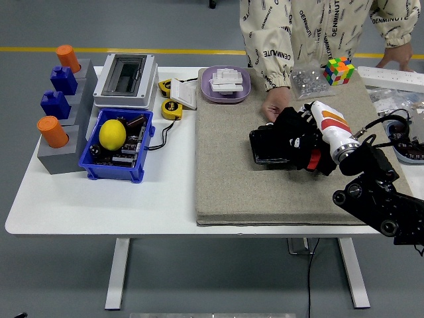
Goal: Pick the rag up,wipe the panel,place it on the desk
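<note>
Now we are pressing our right hand (299, 140) down on the panel (273, 147), which is lying flat on the grey mat (232, 172) right of the table's (99, 199) middle. Our fingers are covering a dark wad there, likely the rag (289, 126), though black on black we cannot tell whether they are clenched on it. A person's hand (275, 109) is touching the panel's far edge. Beyond it a cube (338, 71) is sitting on the mat's far corner. Off to the left a lemon (112, 134) is resting in the blue bin (109, 173).
</note>
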{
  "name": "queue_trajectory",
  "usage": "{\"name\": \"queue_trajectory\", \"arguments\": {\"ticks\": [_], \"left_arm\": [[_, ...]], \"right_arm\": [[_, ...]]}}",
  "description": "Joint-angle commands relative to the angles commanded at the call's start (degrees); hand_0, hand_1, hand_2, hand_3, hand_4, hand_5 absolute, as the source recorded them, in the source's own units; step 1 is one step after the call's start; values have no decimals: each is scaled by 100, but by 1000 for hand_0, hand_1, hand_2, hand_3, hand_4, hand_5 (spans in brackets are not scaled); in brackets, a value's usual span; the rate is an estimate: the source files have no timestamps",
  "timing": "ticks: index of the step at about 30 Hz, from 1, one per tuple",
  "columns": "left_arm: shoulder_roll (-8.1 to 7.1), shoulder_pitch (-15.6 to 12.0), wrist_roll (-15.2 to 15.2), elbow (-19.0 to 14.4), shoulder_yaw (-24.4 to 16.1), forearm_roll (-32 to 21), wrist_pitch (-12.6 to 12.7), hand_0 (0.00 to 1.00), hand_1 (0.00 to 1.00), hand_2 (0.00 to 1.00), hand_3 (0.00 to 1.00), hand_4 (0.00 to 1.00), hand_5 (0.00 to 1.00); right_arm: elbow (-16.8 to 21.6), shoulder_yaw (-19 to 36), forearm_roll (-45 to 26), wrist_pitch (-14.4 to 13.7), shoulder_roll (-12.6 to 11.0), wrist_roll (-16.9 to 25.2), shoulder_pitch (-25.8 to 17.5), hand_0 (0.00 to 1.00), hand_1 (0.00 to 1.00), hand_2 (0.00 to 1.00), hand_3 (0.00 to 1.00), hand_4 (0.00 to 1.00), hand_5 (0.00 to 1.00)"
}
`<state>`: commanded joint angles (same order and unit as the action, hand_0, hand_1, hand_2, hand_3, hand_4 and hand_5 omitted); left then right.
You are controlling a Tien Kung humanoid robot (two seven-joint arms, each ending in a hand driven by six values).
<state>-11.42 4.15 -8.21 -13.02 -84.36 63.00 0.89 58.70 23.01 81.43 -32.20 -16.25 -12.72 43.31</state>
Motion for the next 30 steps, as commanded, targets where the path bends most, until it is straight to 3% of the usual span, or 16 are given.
{"name": "queue_trajectory", "arguments": {"ticks": [19,30], "left_arm": [[-31,-2,-1,5,44,-15,1,608,641,654,561,628,440],[-36,-39,-2,14,55,-18,6,608,641,655,561,628,441]], "right_arm": [[333,-704,-19,-9,584,-4,304,231,362,412,425,942,2],[310,-685,-63,0,447,-10,270,229,360,412,424,941,2]]}}
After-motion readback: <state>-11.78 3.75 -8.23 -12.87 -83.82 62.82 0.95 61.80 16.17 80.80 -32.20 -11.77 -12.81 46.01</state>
